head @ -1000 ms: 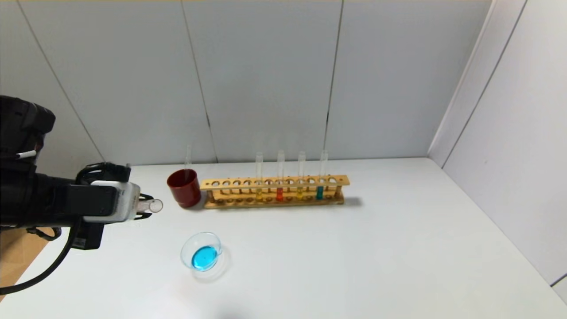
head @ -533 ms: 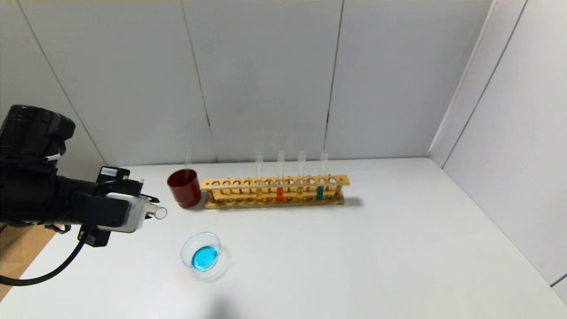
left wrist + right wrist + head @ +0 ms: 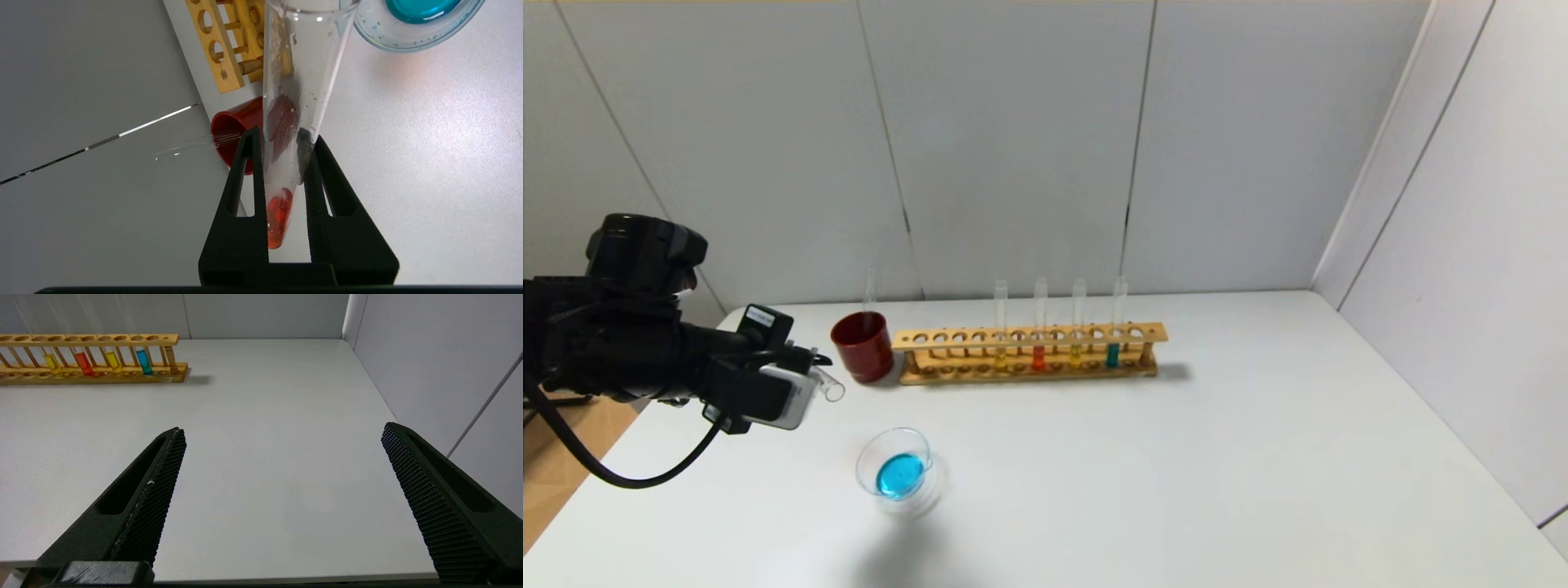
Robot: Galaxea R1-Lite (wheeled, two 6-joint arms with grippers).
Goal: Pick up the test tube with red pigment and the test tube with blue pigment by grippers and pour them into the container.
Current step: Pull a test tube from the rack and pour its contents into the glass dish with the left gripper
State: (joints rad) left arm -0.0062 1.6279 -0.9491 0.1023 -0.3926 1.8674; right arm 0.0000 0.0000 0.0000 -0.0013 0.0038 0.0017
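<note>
**Red tube carried toward the dish**

Swinging forward since a second ago, my left gripper [image 3: 286,155] now sits nearer the dark red cup [image 3: 863,346]. Its fingers pinch the test tube with red pigment [image 3: 300,102] almost level, so the liquid pools at the round end. The container [image 3: 896,466], already blue, lies just ahead. My right gripper [image 3: 282,490] waits spread wide, away from the wooden rack [image 3: 1029,353] where the test tube with blue pigment [image 3: 1112,353] stands.

The left gripper [image 3: 813,377] swings in toward the red cup [image 3: 863,346]. Its tube [image 3: 830,384] is still almost level
</note>
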